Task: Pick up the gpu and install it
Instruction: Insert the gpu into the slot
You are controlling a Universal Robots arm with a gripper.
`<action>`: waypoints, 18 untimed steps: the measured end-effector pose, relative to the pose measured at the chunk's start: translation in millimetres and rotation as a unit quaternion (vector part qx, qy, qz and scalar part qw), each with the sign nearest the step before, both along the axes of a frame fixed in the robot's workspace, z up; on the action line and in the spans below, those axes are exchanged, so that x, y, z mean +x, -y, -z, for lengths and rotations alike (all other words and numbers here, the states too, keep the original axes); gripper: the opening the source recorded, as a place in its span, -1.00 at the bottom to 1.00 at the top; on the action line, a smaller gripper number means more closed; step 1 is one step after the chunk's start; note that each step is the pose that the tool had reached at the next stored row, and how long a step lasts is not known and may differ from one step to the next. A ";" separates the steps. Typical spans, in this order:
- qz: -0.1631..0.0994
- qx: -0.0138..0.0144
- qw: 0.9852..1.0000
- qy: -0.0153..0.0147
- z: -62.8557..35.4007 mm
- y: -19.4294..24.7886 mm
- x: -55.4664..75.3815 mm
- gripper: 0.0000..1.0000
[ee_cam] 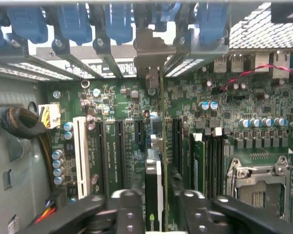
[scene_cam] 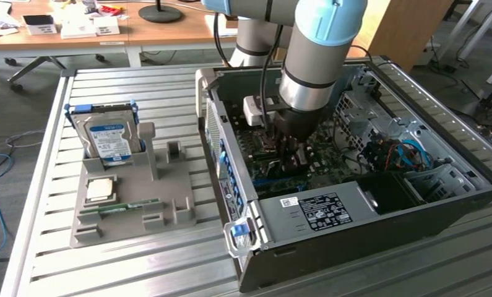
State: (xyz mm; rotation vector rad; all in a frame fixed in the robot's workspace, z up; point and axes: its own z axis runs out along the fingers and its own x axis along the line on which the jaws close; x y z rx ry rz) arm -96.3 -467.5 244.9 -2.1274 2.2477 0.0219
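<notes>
On the exterior view's left, a grey fixture tray (scene_cam: 134, 204) rests on the slatted metal table (scene_cam: 39, 185). A silver hard drive (scene_cam: 109, 137) with a blue-white label stands upright at the tray's far end. Nearer the camera, a square processor chip (scene_cam: 100, 189) lies flat, and a thin green RAM stick (scene_cam: 122, 207) lies just beside it.

Toward the centre, the open computer case (scene_cam: 353, 223) lies on its side with the motherboard (ee_cam: 112, 102) exposed. The arm (scene_cam: 316, 55) reaches down into the case, and the gripper (scene_cam: 285, 143) is low over the board.

From the wrist view, the gpu (ee_cam: 155, 161) stands on edge between the two black fingers (ee_cam: 129, 214), its silver bracket (ee_cam: 150, 53) up against the row of rear slot openings with blue latches (ee_cam: 119, 22). The gripper (ee_cam: 156, 212) is clamped on the card's edge. The card sits in line with an expansion slot; whether it is fully seated appears uncertain from this angle.

On the exterior view's right, a labelled power supply (scene_cam: 328, 210) and blue cables (scene_cam: 411, 151) occupy the case.
</notes>
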 end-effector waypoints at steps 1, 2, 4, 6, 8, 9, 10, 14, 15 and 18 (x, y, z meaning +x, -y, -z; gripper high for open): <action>0.000 0.000 1.000 0.000 -0.2 0.0 0.1 -0.22; 0.000 0.000 1.000 0.000 -0.2 0.0 0.2 -0.22; 0.000 0.000 1.000 0.000 -0.2 0.0 0.2 -0.10; 0.000 0.000 1.000 0.000 -0.2 0.0 0.2 0.04; 0.000 0.000 1.000 0.000 -0.2 0.0 0.2 0.04; 0.000 0.000 1.000 0.000 -0.2 0.0 0.2 0.04; 0.000 0.000 1.000 0.000 -0.7 0.1 0.2 0.04; 0.000 0.000 1.000 0.000 -6.7 0.0 0.2 0.04; 0.000 0.000 1.000 0.000 -7.8 0.0 0.2 0.04; 0.000 0.000 1.000 0.000 -8.1 0.0 0.2 0.04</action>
